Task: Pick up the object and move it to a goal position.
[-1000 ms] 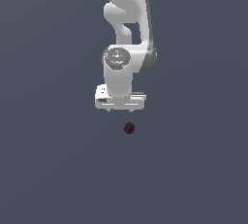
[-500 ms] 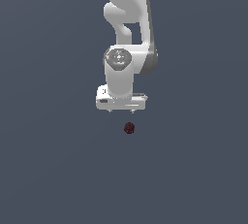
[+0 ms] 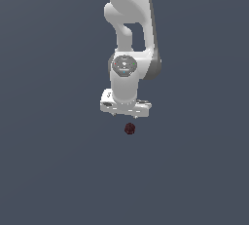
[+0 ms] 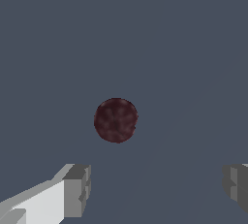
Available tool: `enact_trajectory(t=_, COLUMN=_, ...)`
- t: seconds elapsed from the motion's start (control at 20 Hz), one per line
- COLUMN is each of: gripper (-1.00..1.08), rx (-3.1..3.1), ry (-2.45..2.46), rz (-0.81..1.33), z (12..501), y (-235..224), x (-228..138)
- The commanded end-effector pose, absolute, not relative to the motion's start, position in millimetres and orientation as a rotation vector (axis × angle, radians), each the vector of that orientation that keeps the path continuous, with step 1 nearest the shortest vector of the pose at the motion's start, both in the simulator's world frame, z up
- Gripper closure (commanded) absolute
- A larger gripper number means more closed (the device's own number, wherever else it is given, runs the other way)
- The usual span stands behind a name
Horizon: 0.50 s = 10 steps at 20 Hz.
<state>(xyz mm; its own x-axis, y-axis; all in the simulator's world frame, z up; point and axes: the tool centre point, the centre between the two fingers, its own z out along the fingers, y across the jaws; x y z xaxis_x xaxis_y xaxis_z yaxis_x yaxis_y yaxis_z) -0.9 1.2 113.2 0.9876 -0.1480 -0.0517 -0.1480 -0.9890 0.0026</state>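
The object is a tiny dark maroon bumpy berry-like lump (image 3: 129,129) lying on the plain grey-blue floor. In the wrist view the lump (image 4: 116,120) shows round and mottled, ahead of the gap between my fingers. My white gripper (image 3: 125,113) hangs from the arm just above and behind the lump, apart from it. The two grey fingertips (image 4: 77,190) stand wide apart in the wrist view with nothing between them. The gripper is open and empty.
The white arm (image 3: 130,29) rises from the gripper to the top edge of the exterior view. The grey-blue floor (image 3: 53,170) spreads all around with no other object in view.
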Motion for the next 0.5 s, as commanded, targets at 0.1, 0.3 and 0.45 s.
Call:
enact_trajectory(t=0.1, gripper=-0.92, rx=-3.118, ry=0.382, rz=0.054, z=101.1, y=11.0, x=7.0)
enact_trajectory(t=0.3, gripper=-0.92, rx=-3.102, ry=0.497, rz=0.032, z=91.7, y=18.5, x=12.8)
enact_trajectory(t=0.45, gripper=-0.92, rx=-3.091, ry=0.562, rz=0.019, z=86.3, y=22.8, x=16.0)
